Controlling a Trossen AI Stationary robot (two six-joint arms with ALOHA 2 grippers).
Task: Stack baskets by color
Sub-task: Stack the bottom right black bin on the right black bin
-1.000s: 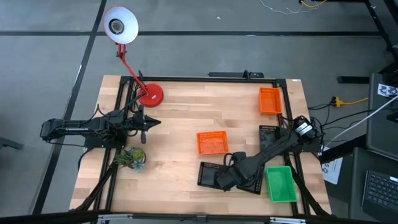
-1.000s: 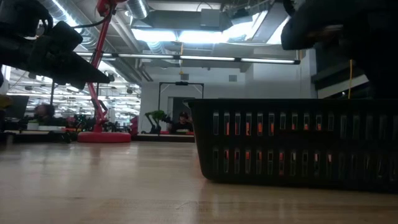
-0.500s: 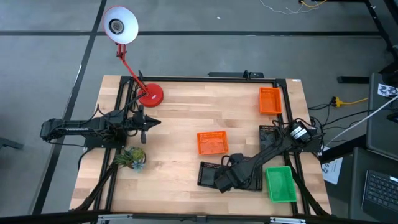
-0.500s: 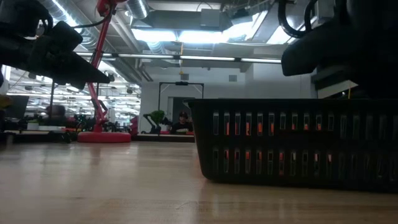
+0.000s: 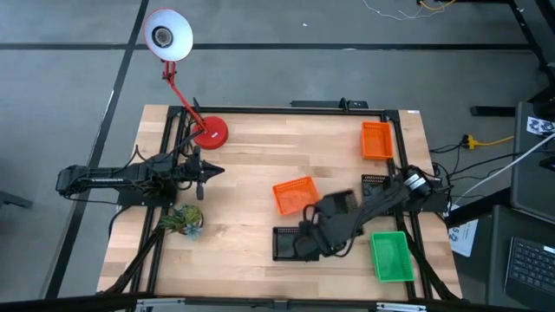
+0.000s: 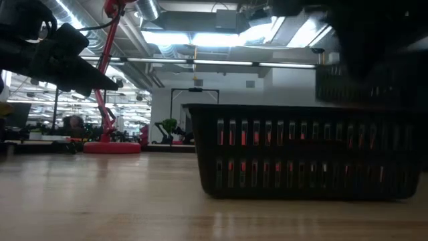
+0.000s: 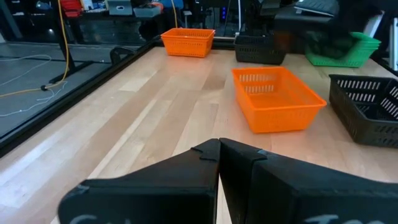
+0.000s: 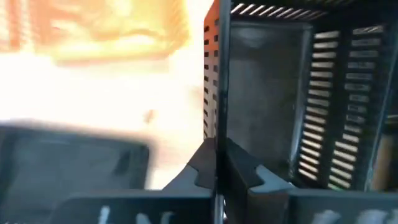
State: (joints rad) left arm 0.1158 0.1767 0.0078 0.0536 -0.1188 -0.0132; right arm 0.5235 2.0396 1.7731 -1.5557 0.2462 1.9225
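Orange baskets (image 5: 294, 195), black baskets (image 5: 290, 243) and a green basket (image 5: 391, 256) lie unstacked.

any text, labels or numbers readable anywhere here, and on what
None can be read.
Black-and-white patterned card at the high view's right edge: a marker pattern, no words.
Paper sheet beside the table: print too small to read.
Baskets and lamp: no visible labels.

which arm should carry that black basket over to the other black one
Right. Its tool is shut on the black basket's wall, lifted above the table. The left tool waits near the lamp base.
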